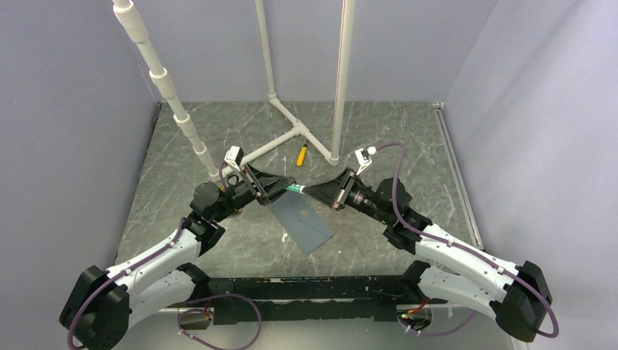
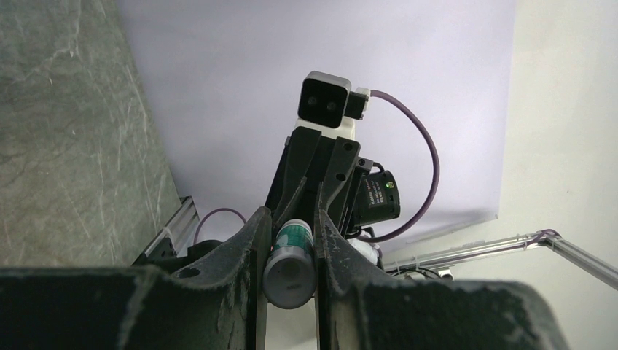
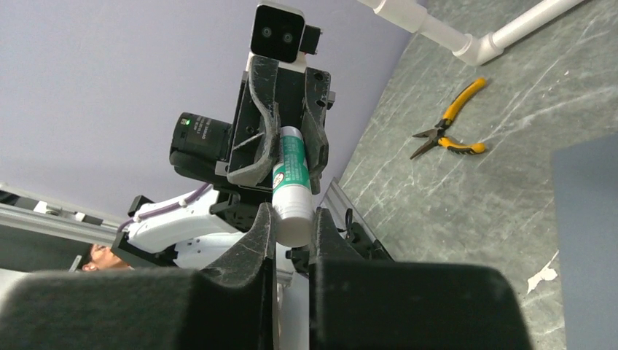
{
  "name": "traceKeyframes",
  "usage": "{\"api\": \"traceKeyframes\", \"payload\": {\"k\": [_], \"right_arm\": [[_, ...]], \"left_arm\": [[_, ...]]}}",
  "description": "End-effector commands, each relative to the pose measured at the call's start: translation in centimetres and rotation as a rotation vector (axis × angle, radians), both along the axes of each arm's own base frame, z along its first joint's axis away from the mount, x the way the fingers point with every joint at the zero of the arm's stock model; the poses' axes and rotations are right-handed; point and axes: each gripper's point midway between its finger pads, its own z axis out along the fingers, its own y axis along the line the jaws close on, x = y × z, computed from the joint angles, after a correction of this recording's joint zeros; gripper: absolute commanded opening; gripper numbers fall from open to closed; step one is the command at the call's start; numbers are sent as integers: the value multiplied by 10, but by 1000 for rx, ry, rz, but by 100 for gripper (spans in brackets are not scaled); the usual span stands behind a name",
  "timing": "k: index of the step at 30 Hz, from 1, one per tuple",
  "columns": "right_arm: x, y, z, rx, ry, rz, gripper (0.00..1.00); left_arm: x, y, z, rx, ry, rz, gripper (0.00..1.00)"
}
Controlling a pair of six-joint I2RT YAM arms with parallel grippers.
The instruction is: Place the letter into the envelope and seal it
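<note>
From above, the slate blue-grey envelope (image 1: 306,222) lies flat on the veined grey stone-look table (image 1: 218,146), a plain rectangle turned at an angle, directly under the two grippers. The letter cannot be made out. Above the envelope, the left gripper (image 1: 280,187) and right gripper (image 1: 310,191) meet tip to tip, with a slim glue stick (image 1: 295,189) bridging them. Beyond them lies a yellow-handled screwdriver (image 1: 301,154), beside a white plastic pipe frame (image 1: 291,135).

The left wrist camera shows its matte black, rough-surfaced fingers (image 2: 255,270) pressed onto the cylindrical tube's round grey-white end. The green-and-white label runs up into the opposite gripper's black jaws.

The right wrist camera shows its own fingers (image 3: 266,219) pinching the tube's smooth white end. The left gripper clamps the green-printed far end. To the right on the stone, pliers sit open-jawed, and a blue-grey envelope corner enters the frame edge.
</note>
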Motion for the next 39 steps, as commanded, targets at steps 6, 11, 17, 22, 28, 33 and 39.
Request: {"api": "traceKeyframes", "payload": {"k": [6,11,17,22,28,33,39], "right_arm": [[-9,11,48,161,-81,86,0],[-13,9,69,229,-126,95,0],[-25,10,92,255,-169,162,0],[-29,11,96,236,-219,176,0],[-24,12,97,185,-240,155,0],[-23,22,92,167,-228,196,0],[-19,27,87,118,-222,196,0]], "left_arm": [[-23,-20,11,70,-169,-153,3],[-43,-35,8,74,-239,-280,2],[-58,-39,12,65,-302,-316,2],[-65,-45,9,87,-292,-358,3],[-68,-50,-1,72,-257,-391,2],[-78,-59,2,104,-287,-439,3],[-85,-62,4,117,-312,-465,2]]}}
